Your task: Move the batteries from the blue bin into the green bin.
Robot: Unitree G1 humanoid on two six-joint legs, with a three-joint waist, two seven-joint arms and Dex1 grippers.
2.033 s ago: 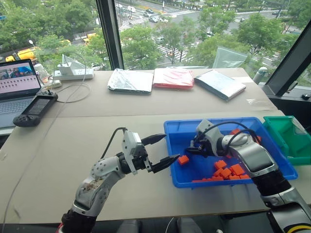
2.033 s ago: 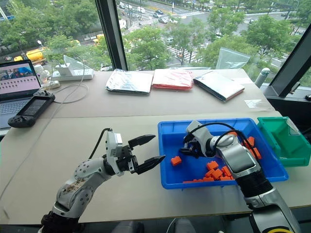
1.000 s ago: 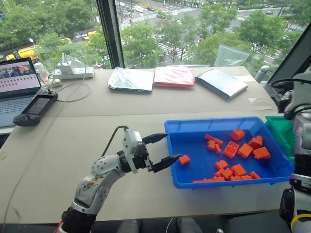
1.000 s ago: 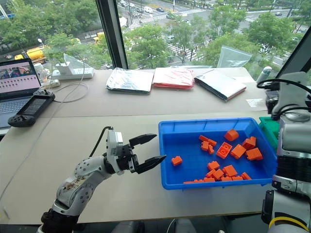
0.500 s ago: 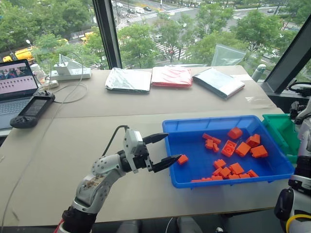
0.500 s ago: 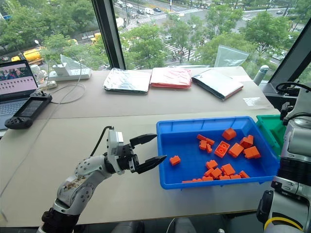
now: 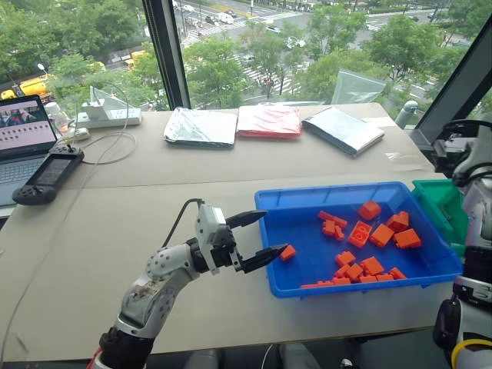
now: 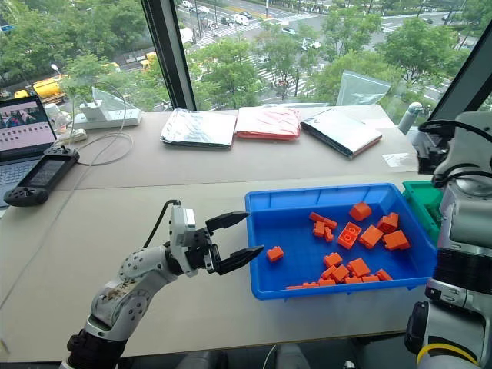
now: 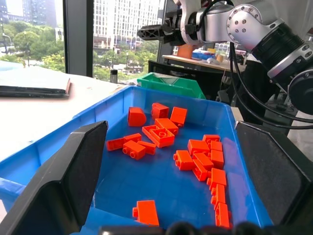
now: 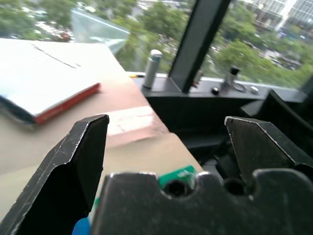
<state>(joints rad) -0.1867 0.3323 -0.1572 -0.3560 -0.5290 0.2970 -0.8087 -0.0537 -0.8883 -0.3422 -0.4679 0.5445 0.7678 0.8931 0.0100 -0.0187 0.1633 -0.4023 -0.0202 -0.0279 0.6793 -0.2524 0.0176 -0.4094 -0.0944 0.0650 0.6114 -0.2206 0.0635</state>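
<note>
Nearest the robot, the left gripper hangs over the tan table at about 6 o'clock in the head views, its two black fingers spread wide and holding nothing, tips pointing toward the blue bin and the nearer one reaching over its left rim. At 4 o'clock the blue bin lies flat on the table with loose orange bricks in it: a single brick just inside the rim beside the left fingertips, a cluster along the near wall, and more scattered toward the far right corner. In the left wrist view the same bricks lie between the two open fingers. At 3 o'clock, touching or just beside the blue bin's right end, sits the green bin, partly hidden by the right arm. The right gripper is held above the green bin, fingers wide apart and empty. Farther off, at 12 o'clock, three flat pouches lie in a row by the window. At 10 o'clock sit a handheld controller, a laptop and a white power strip.
</note>
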